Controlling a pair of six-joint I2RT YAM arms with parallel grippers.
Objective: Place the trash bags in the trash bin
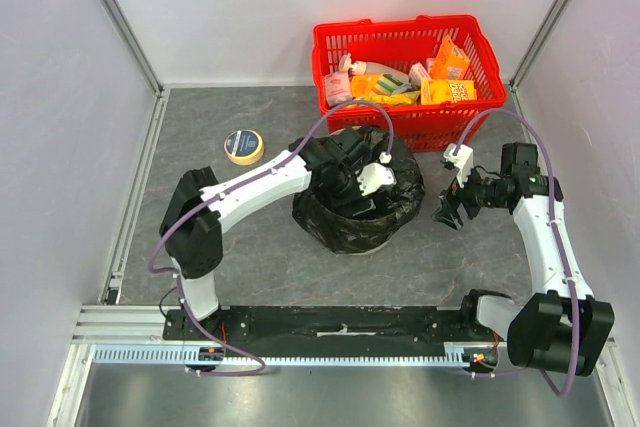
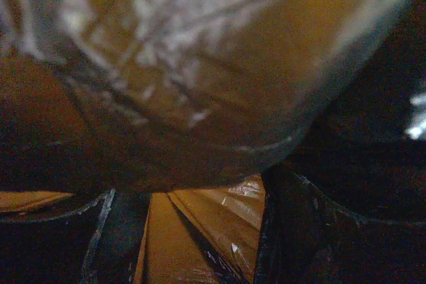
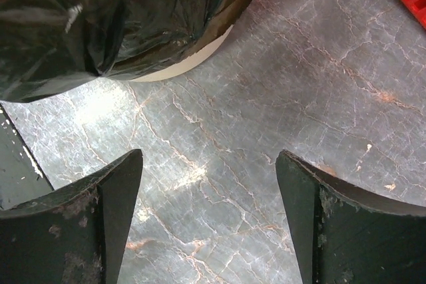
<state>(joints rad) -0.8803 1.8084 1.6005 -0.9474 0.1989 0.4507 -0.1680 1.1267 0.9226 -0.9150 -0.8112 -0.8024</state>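
Observation:
A black trash bag (image 1: 350, 222) is draped over the trash bin and hides it in the top view. The right wrist view shows a strip of the bin's beige wall (image 3: 200, 60) below the bag (image 3: 120, 11). My left gripper (image 1: 362, 199) reaches down into the bag's mouth. In its wrist view the left gripper (image 2: 200, 231) stands open, dark fingers (image 2: 299, 231) apart, with glossy brownish bag film behind and above them. My right gripper (image 1: 447, 212) hovers just right of the bin. It is open (image 3: 210, 184) over bare tabletop, holding nothing.
A red plastic basket (image 1: 485, 97) with packaged goods stands at the back, just behind the bin. A roll of tape (image 1: 243, 146) lies at the back left. Enclosure walls close in on both sides.

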